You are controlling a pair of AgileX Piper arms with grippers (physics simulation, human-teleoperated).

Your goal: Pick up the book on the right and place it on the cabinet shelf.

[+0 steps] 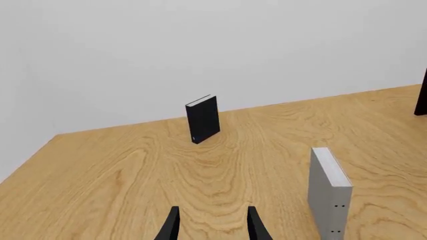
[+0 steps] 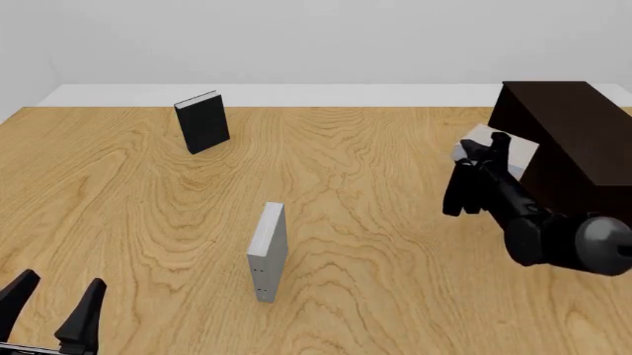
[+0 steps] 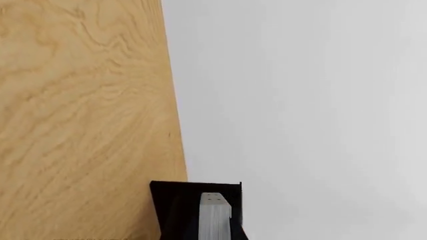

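One arm works: the right gripper (image 2: 481,157) is clamped on the grey book (image 2: 520,151), raised beside the dark cabinet (image 2: 567,137) for shelving. The left gripper (image 2: 55,299) rests apart, near.

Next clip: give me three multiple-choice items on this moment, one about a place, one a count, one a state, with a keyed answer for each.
1. Where is the light grey book?
A. Flat at the table's centre
B. In the right gripper, at the dark cabinet
C. Beside the black book

2. How many books stand free on the table?
A. One
B. Two
C. Four

3. How is the left gripper?
A. Open and empty
B. Shut on the black book
C. Shut on the dotted grey book

Key: 1 B, the front view shows it at the right arm's tip against the cabinet; 2 B, only the black and the dotted grey books stand there; 3 A, its fingers are apart over bare wood in the left wrist view.
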